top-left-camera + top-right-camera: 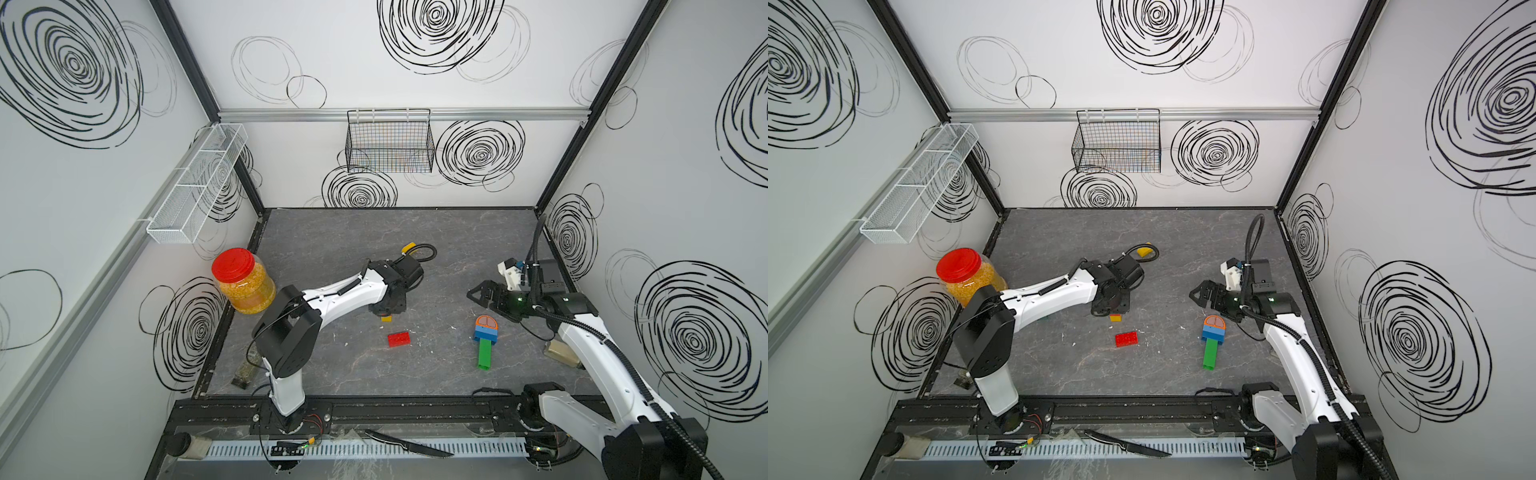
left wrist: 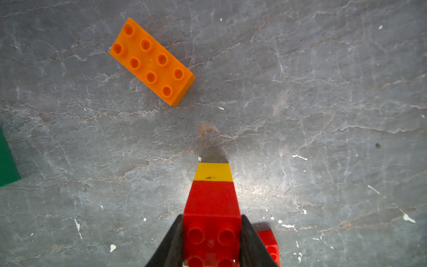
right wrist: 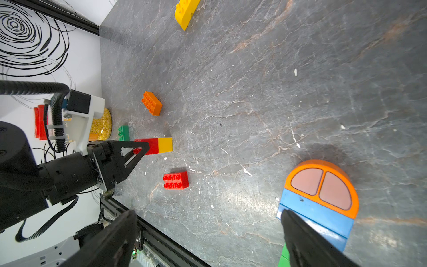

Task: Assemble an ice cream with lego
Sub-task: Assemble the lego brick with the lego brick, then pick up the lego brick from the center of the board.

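Observation:
My left gripper (image 2: 211,217) points down mid-floor, shut on a red lego brick with a yellow brick (image 2: 213,172) under it; the yellow end (image 1: 387,318) is at or just above the floor. A part-built ice cream lies flat to the right: orange dome (image 1: 486,322), blue brick (image 1: 485,334), green stick (image 1: 483,355). My right gripper (image 3: 208,213) is open just behind it, one finger beside the blue brick (image 3: 316,215). Loose lego: a red brick (image 1: 399,339), an orange brick (image 2: 152,61), a green brick (image 3: 123,133), a yellow rounded brick (image 1: 409,247).
A red-lidded jar (image 1: 243,280) of yellow grains stands at the left wall. A black wire basket (image 1: 390,141) hangs on the back wall, a white mesh one (image 1: 197,183) on the left wall. A knife (image 1: 409,444) lies on the front rail.

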You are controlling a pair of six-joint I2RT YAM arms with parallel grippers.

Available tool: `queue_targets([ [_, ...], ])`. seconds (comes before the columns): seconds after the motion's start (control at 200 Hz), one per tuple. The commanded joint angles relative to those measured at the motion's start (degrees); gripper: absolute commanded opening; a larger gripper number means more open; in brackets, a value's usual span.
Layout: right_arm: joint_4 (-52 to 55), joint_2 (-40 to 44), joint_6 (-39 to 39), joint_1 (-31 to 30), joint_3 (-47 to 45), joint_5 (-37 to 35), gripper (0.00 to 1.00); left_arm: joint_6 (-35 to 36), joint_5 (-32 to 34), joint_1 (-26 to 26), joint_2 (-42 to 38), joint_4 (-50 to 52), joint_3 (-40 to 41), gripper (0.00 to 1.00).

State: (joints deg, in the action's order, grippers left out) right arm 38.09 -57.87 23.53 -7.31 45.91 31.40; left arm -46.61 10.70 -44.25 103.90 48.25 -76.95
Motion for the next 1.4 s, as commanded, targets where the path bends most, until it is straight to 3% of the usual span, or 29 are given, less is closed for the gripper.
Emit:
queue_targets([
  [0.0, 0.94, 1.20, -0.01, 0.28, 1.34, -0.33, 1.00, -0.92, -1.20, 0.35, 2.04, 1.89, 0.17, 0.42],
  [0.305, 0.94, 1.29, 0.03, 0.28, 1.42, -0.33, 1.00, -1.20, 0.28, 0.66, 0.89, 3.14, -1.52, 0.56],
  [0.62, 0.83, 1.31, -0.17, 0.26, 1.08, -0.37, 1.00, -5.25, 4.14, -3.61, -6.13, 6.89, -2.67, 1.00],
  [0.911, 0.67, 1.68, -0.57, 0.28, 0.99, 0.31, 1.00, -13.63, -0.40, -10.75, -14.33, -1.13, 7.71, 0.99],
  [1.186, 3.29, 2.66, -2.08, 0.25, 1.92, 1.12, 1.00, -15.76, -4.42, -13.52, -8.36, -5.10, 9.67, 0.99],
  [1.391, 4.51, 3.30, -3.09, 0.28, 3.00, 1.02, 1.00, -18.12, -3.65, -13.20, -5.08, -6.42, 10.23, 0.99],
])
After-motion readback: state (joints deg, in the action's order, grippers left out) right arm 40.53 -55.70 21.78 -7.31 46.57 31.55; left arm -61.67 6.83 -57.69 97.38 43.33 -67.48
